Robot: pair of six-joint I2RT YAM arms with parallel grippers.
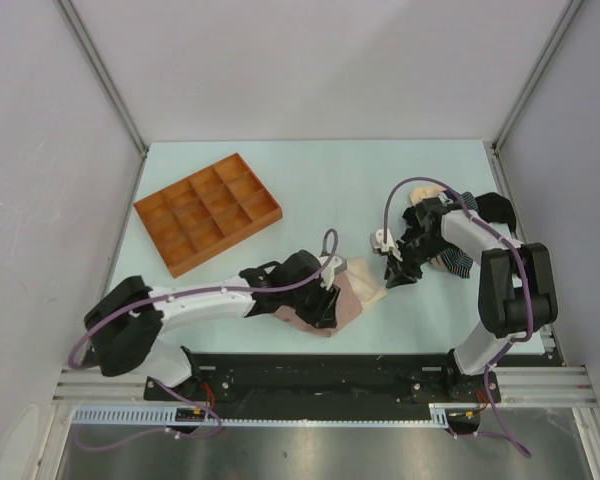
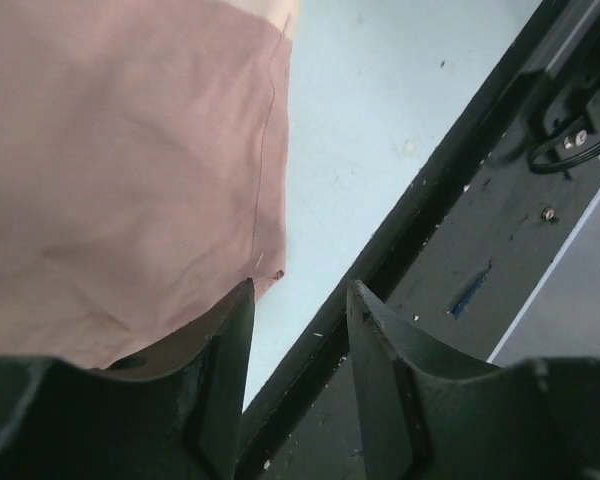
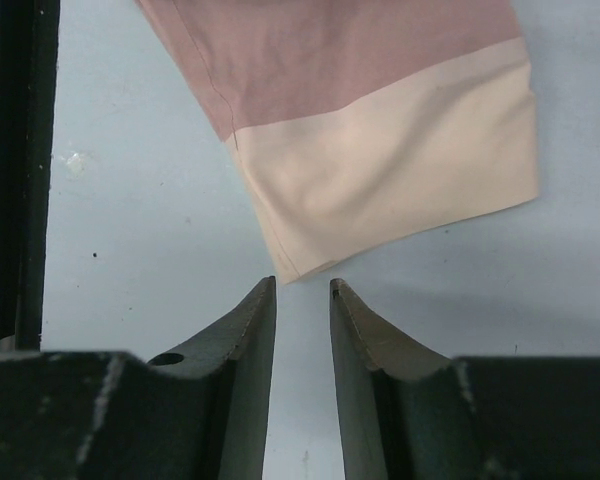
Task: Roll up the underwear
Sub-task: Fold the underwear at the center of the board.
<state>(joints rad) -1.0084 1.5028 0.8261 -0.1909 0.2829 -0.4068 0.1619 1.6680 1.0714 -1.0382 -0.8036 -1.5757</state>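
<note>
A pale pink underwear [image 1: 357, 288] with a cream band lies flat near the table's front edge. My left gripper [image 1: 330, 300] moves above its near corner. In the left wrist view the gripper [image 2: 300, 295] is open and the pink cloth [image 2: 130, 170] lies beside the left finger, not between the jaws. My right gripper [image 1: 393, 275] is just right of the garment. In the right wrist view it [image 3: 302, 285] is open by a narrow gap, its tips just short of the cream band's corner [image 3: 380, 180]. Cream [image 1: 427, 192], navy striped [image 1: 458, 262] and black [image 1: 495, 208] underwear lie piled behind the right arm.
An orange compartmented tray [image 1: 225, 243] sits at the back left. The black base rail [image 1: 320, 365] runs along the table's near edge, close to the pink garment; it also shows in the left wrist view [image 2: 420, 210] and the right wrist view [image 3: 20, 150].
</note>
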